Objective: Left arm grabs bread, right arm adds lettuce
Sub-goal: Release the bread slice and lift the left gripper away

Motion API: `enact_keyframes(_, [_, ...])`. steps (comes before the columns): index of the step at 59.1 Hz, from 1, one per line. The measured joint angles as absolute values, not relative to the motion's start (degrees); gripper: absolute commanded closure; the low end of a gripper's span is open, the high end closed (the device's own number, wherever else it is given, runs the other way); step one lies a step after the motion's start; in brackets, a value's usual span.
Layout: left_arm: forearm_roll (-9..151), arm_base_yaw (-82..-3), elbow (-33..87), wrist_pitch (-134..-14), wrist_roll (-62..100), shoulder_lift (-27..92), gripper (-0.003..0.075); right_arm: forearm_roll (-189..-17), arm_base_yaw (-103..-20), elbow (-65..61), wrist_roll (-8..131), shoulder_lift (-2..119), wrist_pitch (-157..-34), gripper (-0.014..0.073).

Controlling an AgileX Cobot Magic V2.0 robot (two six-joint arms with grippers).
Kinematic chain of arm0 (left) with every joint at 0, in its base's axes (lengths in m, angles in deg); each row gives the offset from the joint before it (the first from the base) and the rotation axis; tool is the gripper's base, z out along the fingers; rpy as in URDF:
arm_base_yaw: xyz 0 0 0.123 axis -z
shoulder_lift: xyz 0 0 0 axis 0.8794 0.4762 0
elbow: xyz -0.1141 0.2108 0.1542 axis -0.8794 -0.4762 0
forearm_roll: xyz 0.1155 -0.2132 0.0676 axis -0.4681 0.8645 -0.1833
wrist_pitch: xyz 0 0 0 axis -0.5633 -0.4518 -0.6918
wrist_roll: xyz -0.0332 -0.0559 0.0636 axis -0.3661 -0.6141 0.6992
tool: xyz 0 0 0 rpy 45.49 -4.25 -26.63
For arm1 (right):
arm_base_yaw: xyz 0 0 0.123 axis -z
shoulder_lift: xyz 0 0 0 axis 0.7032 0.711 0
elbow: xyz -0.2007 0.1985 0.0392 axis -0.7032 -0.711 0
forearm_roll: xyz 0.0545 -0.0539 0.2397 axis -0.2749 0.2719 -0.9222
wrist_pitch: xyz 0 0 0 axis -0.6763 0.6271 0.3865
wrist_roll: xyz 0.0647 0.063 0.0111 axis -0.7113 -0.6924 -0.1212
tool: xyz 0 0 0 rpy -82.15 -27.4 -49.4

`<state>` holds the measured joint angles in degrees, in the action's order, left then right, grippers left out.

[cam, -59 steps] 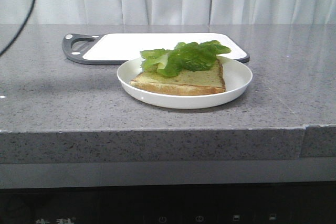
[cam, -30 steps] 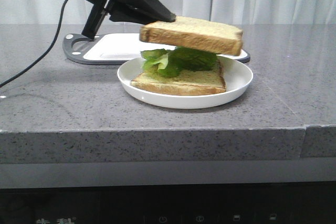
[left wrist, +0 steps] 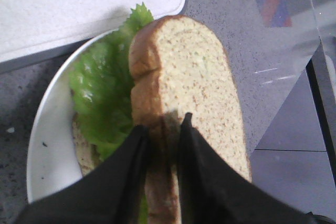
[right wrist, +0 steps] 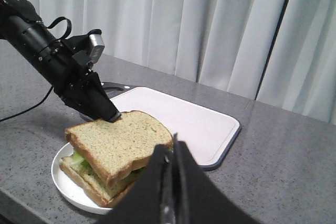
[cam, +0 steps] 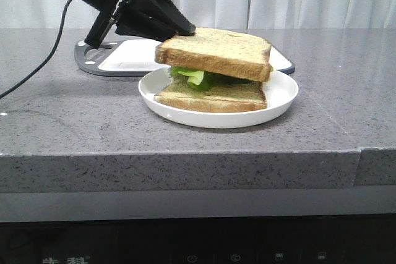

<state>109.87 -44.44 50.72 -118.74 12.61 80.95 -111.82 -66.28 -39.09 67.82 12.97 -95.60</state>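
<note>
Your left arm's pointed black gripper is clamped on the crust edge of the thick tan speckled slice of bread; the left wrist view shows one finger on each face of the slice. That slice lies on the bright green ruffled lettuce, tilted slightly, its gripped edge (the one nearer the cutting board) sitting higher. The lettuce rests on a second, thinner bread slice in the round white plate, with leaves poking out on the left arm's side. Behind the plate, on the grey speckled countertop, lies a white cutting board with a dark grey rim. Your right arm's blocky black gripper hangs clear away from the plate, its fingers pressed together and holding nothing.
</note>
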Motion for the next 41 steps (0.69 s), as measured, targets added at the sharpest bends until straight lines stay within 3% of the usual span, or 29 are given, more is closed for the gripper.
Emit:
enact_keyframes(10, [109.8,-44.4,50.7,-119.5,12.6,81.0,0.0323,-111.8,-66.3,-39.1,67.8,13.0,-95.6,0.0655])
enact_keyframes(24, [109.8,-47.8,50.7,-122.8,12.6,78.6,0.0325,-111.8,-66.3,-39.1,67.8,13.0,-95.6,0.0655])
enact_keyframes(27, [109.8,-49.1,50.7,-123.3,12.6,77.5,0.0366,-111.8,-66.3,-39.1,67.8,13.0,-95.5,0.0655])
enact_keyframes(32, [109.3,-51.0,50.7,-124.0,12.6,75.6,0.0510,-111.8,-66.3,-39.1,67.8,13.0,-95.3,0.0655])
enact_keyframes(37, [108.1,-52.8,50.7,-124.3,12.6,73.6,0.0735,-111.8,-66.3,-39.1,67.8,13.0,-95.3,0.0655])
enact_keyframes(41, [106.8,-53.7,50.7,-124.5,12.6,72.3,0.0741,-111.8,-66.3,-39.1,67.8,13.0,-95.3,0.0655])
